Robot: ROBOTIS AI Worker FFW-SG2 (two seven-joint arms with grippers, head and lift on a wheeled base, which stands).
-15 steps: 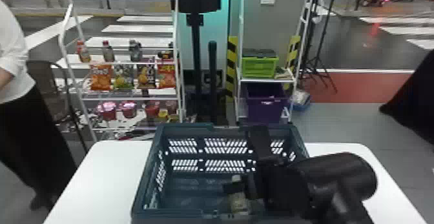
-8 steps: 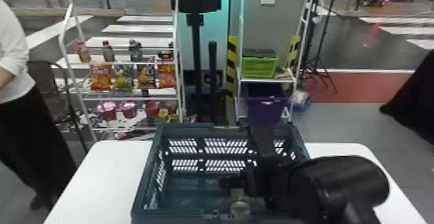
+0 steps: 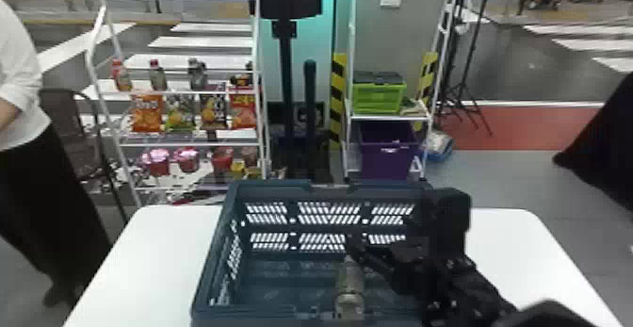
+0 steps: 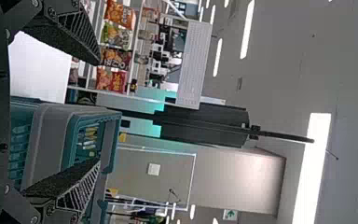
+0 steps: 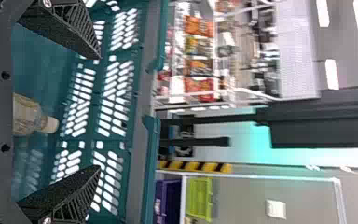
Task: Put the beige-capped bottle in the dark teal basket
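Has the beige-capped bottle (image 5: 27, 115) in the dark teal basket (image 3: 212, 255). Holds the right gripper (image 3: 374, 246) over it, the left gripper (image 4: 98, 112) near, both open, gripping nothing. Has a white table (image 3: 155, 255) beneath, a snack rack (image 3: 188, 144) and green crate (image 3: 379, 97) behind.

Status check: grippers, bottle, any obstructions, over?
Left gripper open, empty. Right gripper open at the basket. Beige-capped bottle inside, ungripped; basket's walls might hinder.

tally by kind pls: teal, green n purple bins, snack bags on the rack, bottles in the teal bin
Boxy plastic bins: 3 (dark teal basket, lime green crate, purple crate)
Puffy, rectangular snack bags: 4 (orange bag, green bag, dark bag, red bag)
Pale, round, beige-capped plastic bottle: 1
Total: 8
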